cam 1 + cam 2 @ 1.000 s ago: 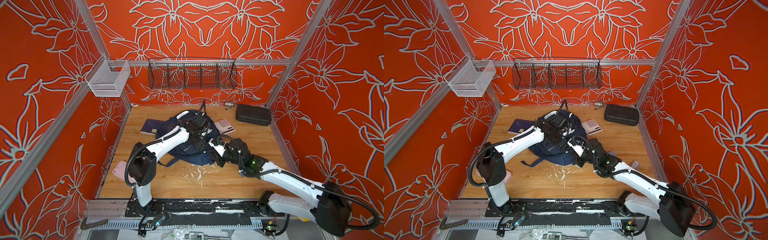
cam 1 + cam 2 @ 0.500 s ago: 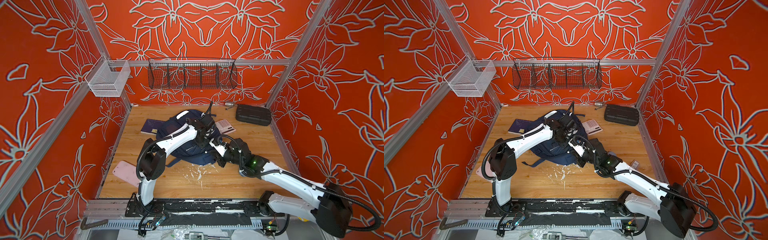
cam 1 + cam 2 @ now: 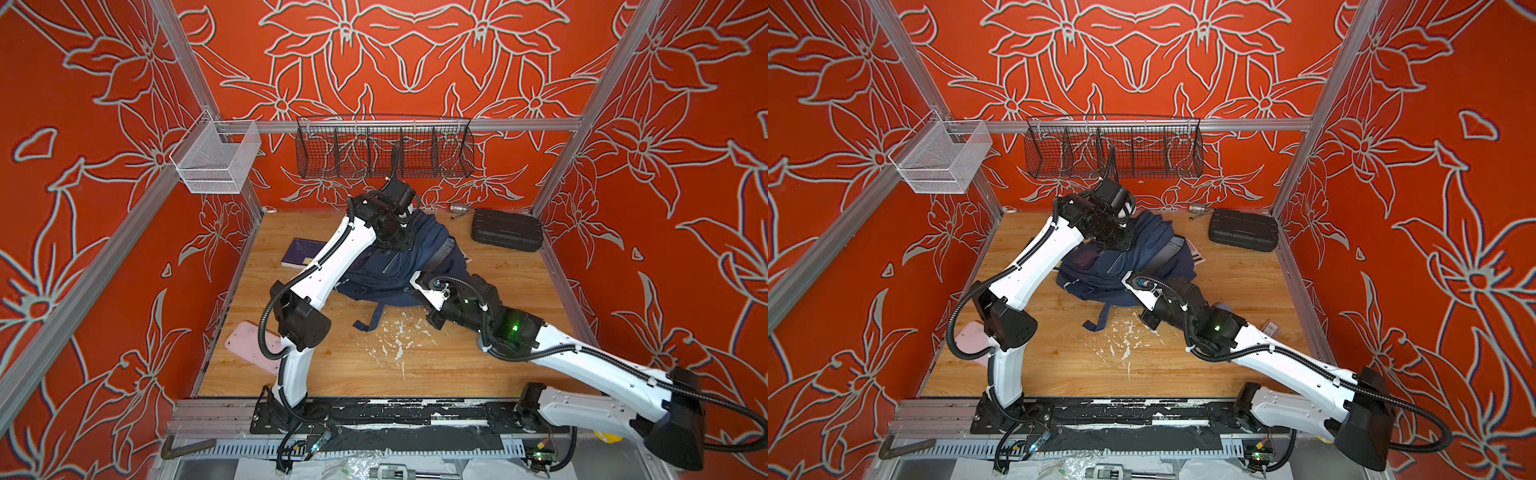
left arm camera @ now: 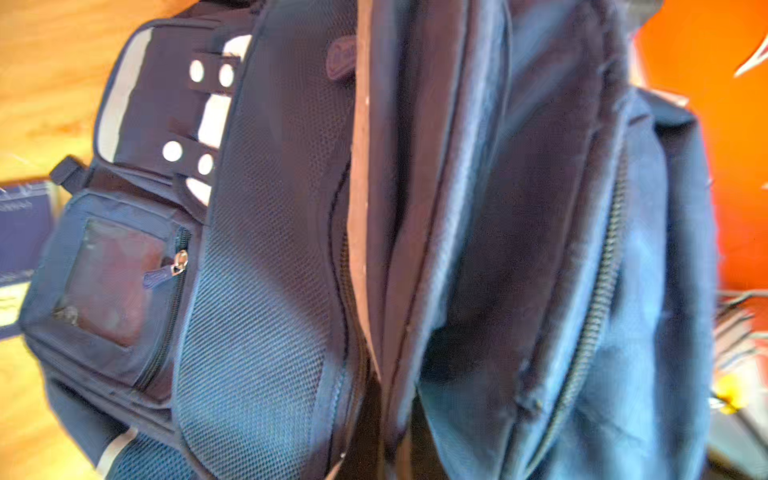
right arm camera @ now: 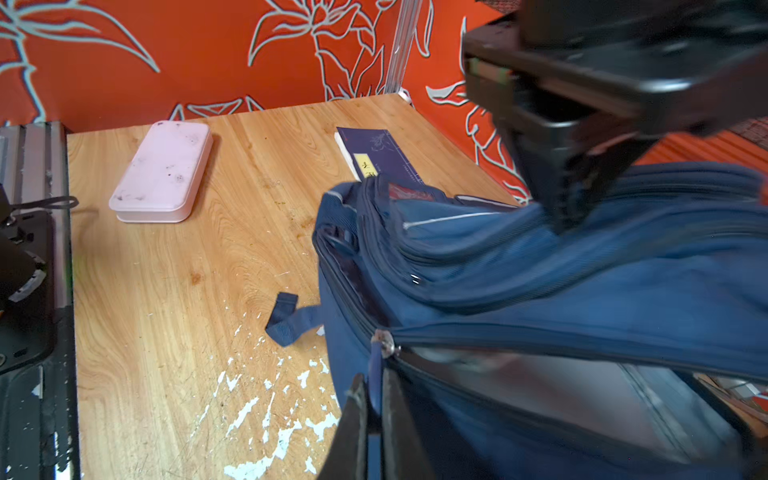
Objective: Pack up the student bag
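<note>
Student bag [image 3: 386,274] now is held on the table in the shut left jaws.

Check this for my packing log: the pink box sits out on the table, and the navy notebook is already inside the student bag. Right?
Not quite: the navy notebook lies on the table beside the student bag, not inside it, as the right wrist view shows. The pink box does sit out on the table.

student bag [image 3: 386,270] on table [image 3: 457,365] centre | book [image 3: 301,251] left of it | case [image 3: 507,230] behind-right | box [image 3: 243,343] front-left
</note>
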You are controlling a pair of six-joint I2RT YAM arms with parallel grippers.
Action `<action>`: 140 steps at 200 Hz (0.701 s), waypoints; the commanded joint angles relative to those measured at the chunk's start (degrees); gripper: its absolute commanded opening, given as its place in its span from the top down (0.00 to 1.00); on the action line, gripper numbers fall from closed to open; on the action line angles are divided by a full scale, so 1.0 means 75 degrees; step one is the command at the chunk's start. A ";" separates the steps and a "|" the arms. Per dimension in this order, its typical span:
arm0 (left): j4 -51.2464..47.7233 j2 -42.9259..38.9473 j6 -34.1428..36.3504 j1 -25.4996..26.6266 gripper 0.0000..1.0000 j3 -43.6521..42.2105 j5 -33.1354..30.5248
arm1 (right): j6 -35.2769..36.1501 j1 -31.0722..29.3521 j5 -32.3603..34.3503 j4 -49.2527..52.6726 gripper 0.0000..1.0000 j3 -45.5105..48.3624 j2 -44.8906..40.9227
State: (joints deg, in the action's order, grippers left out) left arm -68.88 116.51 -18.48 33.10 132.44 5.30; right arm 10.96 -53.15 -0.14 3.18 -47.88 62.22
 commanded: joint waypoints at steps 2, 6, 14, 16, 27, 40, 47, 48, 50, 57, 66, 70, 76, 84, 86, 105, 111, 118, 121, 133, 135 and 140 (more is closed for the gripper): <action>0.0926 -0.0325 -0.1247 0.0006 1.00 0.0223 0.0065 | 0.0121 -0.0271 0.0522 -0.0260 1.00 -0.0320 0.0439; 0.0983 -0.0359 -0.1366 0.0005 1.00 0.0224 0.0067 | 0.0128 -0.0302 0.0611 -0.0301 1.00 -0.0363 0.0512; 0.1095 -0.0427 -0.1582 0.0011 1.00 0.0223 0.0077 | 0.0144 -0.0336 0.0761 -0.0344 1.00 -0.0474 0.0671; 0.1124 -0.0449 -0.1653 0.0009 1.00 0.0224 0.0078 | 0.0144 -0.0348 0.0808 -0.0357 1.00 -0.0496 0.0708; 0.1262 -0.0558 -0.1916 0.0012 1.00 0.0214 -0.0017 | 0.0170 -0.0386 0.1028 -0.0377 1.00 -0.0643 0.0877; 0.1474 -0.0696 -0.2150 -0.0006 1.00 0.0180 -0.0039 | 0.0203 -0.0432 0.1074 -0.0469 1.00 -0.0739 0.1033; 0.1628 -0.0780 -0.2268 -0.0004 1.00 0.0156 -0.0044 | 0.0241 -0.0455 0.0981 -0.0584 1.00 -0.0714 0.1093; 0.1644 -0.0792 -0.2281 -0.0006 1.00 0.0155 -0.0042 | 0.0245 -0.0452 0.0975 -0.0604 1.00 -0.0710 0.1104; 0.1689 -0.0810 -0.2311 -0.0010 1.00 0.0142 -0.0031 | 0.0240 -0.0464 0.0961 -0.0648 1.00 -0.0701 0.1124; 0.1870 -0.0877 -0.2416 -0.0017 1.00 0.0105 0.0010 | 0.0214 -0.0489 0.0940 -0.0790 1.00 -0.0645 0.1177; 0.2017 -0.0946 -0.2560 -0.0022 1.00 0.0111 0.0060 | 0.0198 -0.0527 0.0894 -0.0964 1.00 -0.0569 0.1250; 0.2073 -0.0975 -0.2593 -0.0024 1.00 0.0116 0.0077 | 0.0194 -0.0547 0.0881 -0.1057 1.00 -0.0522 0.1265; 0.2117 -0.1008 -0.2657 -0.0028 1.00 0.0146 0.0091 | 0.0199 -0.0565 0.0858 -0.1181 1.00 -0.0458 0.1303; 0.2175 -0.1074 -0.2755 -0.0055 1.00 0.0169 0.0121 | 0.0208 -0.0587 0.0849 -0.1277 1.00 -0.0405 0.1323; 0.2200 -0.1094 -0.2769 -0.0057 1.00 0.0160 0.0133 | 0.0216 -0.0589 0.0862 -0.1293 1.00 -0.0393 0.1328; 0.2364 -0.1319 -0.2786 -0.0107 1.00 0.0109 0.0141 | 0.0439 -0.0590 0.0858 -0.1224 1.00 -0.0356 0.1198; 0.2380 -0.1380 -0.2807 -0.0151 1.00 0.0072 0.0153 | 0.0494 -0.0590 0.0936 -0.1265 1.00 -0.0276 0.1120; 0.2441 -0.1462 -0.2838 -0.0192 1.00 0.0026 0.0192 | 0.0586 -0.0590 0.0968 -0.1346 1.00 -0.0204 0.1053; 0.2473 -0.1496 -0.2860 -0.0211 1.00 -0.0002 0.0195 | 0.0649 -0.0590 0.0965 -0.1352 1.00 -0.0182 0.1045; 0.2656 -0.1597 -0.2998 -0.0228 1.00 -0.0124 0.0284 | 0.0682 -0.0590 0.0881 -0.1192 1.00 -0.0238 0.1109; 0.2701 -0.1609 -0.3018 -0.0227 1.00 -0.0150 0.0311 | 0.0674 -0.0590 0.0850 -0.1179 1.00 -0.0246 0.1122; 0.2773 -0.1614 -0.3088 -0.0224 1.00 -0.0173 0.0403 | 0.0671 -0.0599 0.0777 -0.1175 1.00 -0.0251 0.1194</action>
State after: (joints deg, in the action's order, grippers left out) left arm -59.68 110.10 -37.63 31.57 130.54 5.50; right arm 13.82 -57.01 6.66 -3.75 -50.28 71.02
